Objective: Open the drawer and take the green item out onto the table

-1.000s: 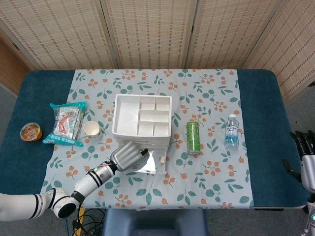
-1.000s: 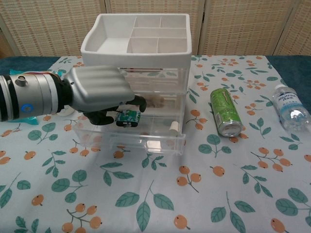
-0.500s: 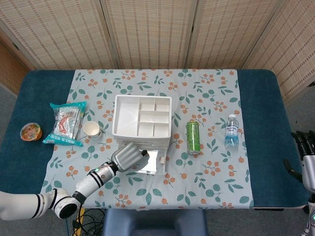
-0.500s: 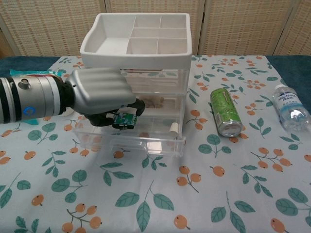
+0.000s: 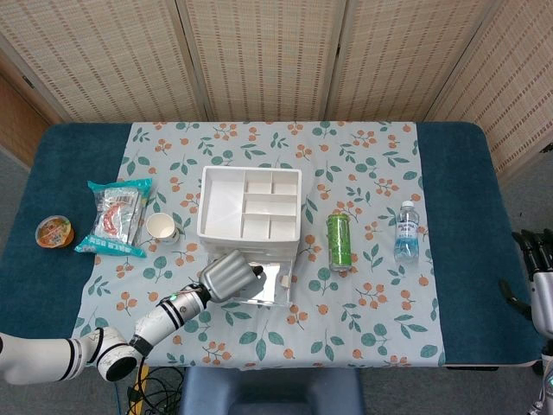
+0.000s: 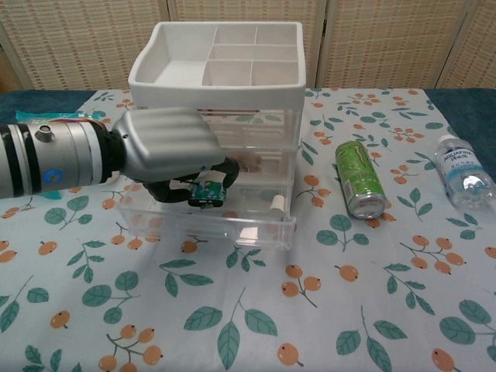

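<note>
Chest view: the left hand (image 6: 167,151) has its fingers (image 6: 221,177) pinched on the green item (image 6: 205,191), held over the open drawer (image 6: 232,221). Drawer opened, item lifted; setting it on the worktop (image 6: 333,310) remains. Right hand (image 5: 534,268) idles, fingers apart, holding nothing.

The water bottle (image 6: 463,175) at three o'clock of the drawer unit (image 6: 221,124) bore a blue label, its print too small to read. No other text was legible.

Bare cloth (image 6: 256,325) before open drawer (image 6: 232,229)
</note>
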You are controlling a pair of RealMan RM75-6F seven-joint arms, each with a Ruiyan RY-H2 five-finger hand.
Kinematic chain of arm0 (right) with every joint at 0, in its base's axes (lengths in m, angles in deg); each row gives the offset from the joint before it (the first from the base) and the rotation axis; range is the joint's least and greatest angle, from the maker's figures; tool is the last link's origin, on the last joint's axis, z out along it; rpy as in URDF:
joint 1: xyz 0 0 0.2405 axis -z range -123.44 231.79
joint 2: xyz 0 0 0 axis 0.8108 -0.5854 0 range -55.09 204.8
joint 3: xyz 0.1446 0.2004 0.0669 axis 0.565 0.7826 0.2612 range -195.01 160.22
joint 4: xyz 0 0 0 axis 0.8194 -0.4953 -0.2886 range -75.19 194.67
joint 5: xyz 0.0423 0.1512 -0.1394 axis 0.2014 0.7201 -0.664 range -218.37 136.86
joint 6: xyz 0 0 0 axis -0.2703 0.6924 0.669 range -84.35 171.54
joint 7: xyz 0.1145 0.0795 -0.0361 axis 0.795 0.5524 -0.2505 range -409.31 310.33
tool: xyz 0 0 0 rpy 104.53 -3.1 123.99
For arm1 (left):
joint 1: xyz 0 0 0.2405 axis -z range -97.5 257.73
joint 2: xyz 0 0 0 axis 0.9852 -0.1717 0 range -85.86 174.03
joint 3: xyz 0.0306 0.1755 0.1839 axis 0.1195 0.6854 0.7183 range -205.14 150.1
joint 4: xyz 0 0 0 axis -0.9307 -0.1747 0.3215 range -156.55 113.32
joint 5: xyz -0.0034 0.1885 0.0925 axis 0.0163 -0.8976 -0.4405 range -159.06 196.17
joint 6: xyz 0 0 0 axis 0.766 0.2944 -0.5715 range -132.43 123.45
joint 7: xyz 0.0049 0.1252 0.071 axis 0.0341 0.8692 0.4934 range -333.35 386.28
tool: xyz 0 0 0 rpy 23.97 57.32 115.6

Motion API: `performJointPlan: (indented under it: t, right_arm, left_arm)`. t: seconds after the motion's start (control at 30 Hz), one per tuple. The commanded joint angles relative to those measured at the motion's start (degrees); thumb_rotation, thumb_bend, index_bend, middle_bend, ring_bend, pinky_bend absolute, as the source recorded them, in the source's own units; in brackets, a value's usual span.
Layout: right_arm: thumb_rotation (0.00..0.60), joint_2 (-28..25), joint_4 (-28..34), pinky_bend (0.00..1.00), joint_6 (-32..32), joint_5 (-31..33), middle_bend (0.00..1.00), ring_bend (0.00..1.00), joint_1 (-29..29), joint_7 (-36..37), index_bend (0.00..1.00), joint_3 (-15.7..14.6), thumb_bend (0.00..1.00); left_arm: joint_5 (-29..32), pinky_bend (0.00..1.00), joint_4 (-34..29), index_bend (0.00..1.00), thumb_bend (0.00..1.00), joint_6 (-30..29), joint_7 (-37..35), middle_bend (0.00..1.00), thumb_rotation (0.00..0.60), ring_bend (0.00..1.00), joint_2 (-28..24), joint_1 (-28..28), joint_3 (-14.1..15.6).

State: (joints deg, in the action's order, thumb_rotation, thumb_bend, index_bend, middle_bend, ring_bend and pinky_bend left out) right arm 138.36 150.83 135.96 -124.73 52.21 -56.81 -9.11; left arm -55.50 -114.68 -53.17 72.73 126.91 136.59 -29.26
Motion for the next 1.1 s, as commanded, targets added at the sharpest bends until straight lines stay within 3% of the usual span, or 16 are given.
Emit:
performJointPlan:
  t: [0.03, 0.67, 1.1]
  right_arm:
    - [0.6, 0.02, -0.05, 0.18, -0.04, 0.02, 0.16, 0.11, -0.02, 0.03, 0.13, 0.01, 0.31]
    - [0.6, -0.09, 0.26, 0.18, 0.19, 0.08, 0.16, 0.11, 0.13, -0.25, 0.13, 0.05, 0.31]
    - [0.6, -0.07, 0.08, 0.18, 0.24, 0.22, 0.16, 0.11, 0.22, -0.1, 0.13, 0.11, 0.31]
  left_arm:
    - [-0.42, 1.0, 0.21, 0.42, 0.38, -0.16, -0.55, 0.96, 0.6, 1.0, -0.01, -0.07, 0.07]
    - [0.11, 1.0, 0.26, 0.35, 0.38, 0.75, -0.39, 0.96, 0.6, 1.0, 0.13, 0.38, 0.43]
    - [-1.47, 1.0, 0.83, 0.47, 0.38, 0.37, -2.17, 0.96, 0.6, 1.0, 0.39, 0.3, 0.45]
